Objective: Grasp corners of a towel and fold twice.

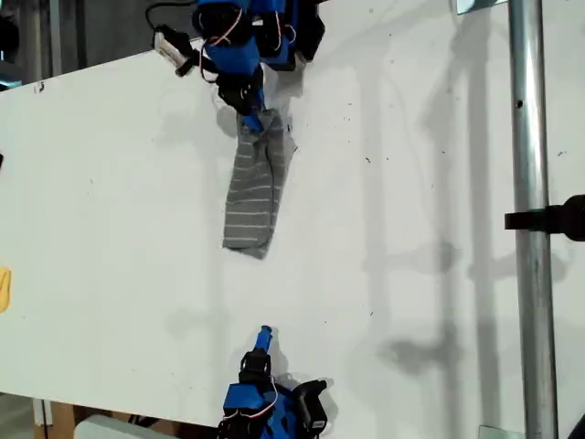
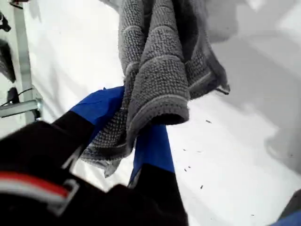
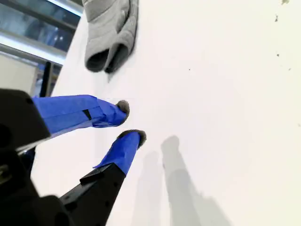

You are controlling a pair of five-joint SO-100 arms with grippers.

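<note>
First wrist view: my first gripper (image 2: pixel 141 129) is pinching the bunched towel (image 2: pixel 162 61) between its fingers; my second gripper (image 3: pixel 129 122) is hovering, fingers narrowly parted, holding nothing, over the table (image 3: pixel 225 94).

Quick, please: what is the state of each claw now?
My first gripper: claw closed on the towel.
My second gripper: claw slightly open, holding nothing.

Lab-like workspace: bare white table (image 1: pixel 439 274), metal pole (image 1: pixel 533 229) with clamp (image 1: pixel 548 219).
</note>
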